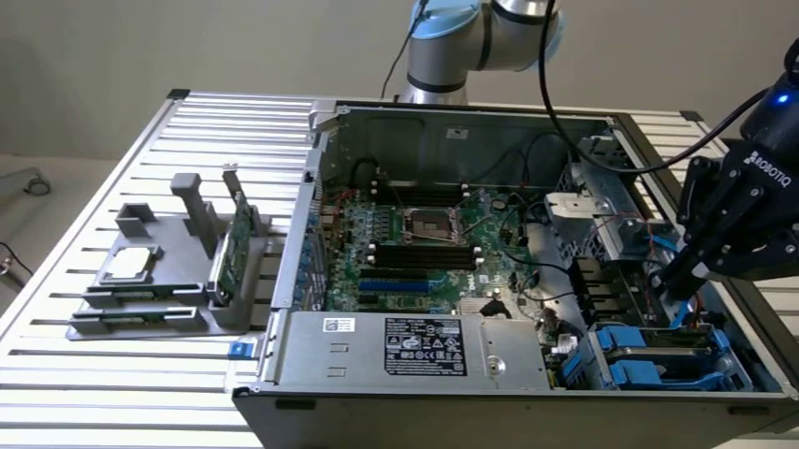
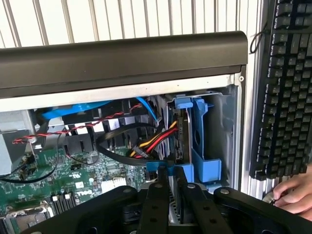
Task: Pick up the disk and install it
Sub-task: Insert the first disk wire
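Installation step: gripper [image 1: 680, 281] at the case's [image 1: 500, 388] four o'clock, jaws nearly together over the bayed disk [image 2: 184, 134]; seating needs checking.

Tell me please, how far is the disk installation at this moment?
Looks done: the disk sits upright with its blue frame in the drive bay of the computer case. In hand: the end effector is right at the disk's near edge; whether it grips is unclear. Left: full seating cannot be confirmed, and the end effector is not yet clear of the bay.
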Available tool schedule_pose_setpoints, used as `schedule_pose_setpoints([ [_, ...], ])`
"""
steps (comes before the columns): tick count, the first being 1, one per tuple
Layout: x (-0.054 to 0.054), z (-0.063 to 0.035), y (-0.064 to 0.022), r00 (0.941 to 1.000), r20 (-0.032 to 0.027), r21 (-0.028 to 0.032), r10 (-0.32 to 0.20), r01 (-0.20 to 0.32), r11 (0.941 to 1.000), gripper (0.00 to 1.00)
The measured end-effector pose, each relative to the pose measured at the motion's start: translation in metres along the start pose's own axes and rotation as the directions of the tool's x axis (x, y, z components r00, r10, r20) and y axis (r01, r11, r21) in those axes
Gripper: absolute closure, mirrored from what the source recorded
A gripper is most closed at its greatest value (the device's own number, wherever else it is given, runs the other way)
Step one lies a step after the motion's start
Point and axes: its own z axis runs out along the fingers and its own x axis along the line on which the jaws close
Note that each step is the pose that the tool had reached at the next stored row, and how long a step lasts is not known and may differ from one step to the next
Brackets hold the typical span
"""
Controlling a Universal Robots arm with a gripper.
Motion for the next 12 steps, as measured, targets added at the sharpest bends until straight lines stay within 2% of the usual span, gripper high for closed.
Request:
schedule_pose_setpoints([
  [7, -0.002, 0.0058, 0.0013, 1.0, 0.0, 0.0, 0.0, 0.0, 1.0, 0.84],
  [12, -0.011, 0.0114, 0.0011, 1.0, -0.0001, 0.0006, -0.002, 0.002, 1.0, 0.84],
])
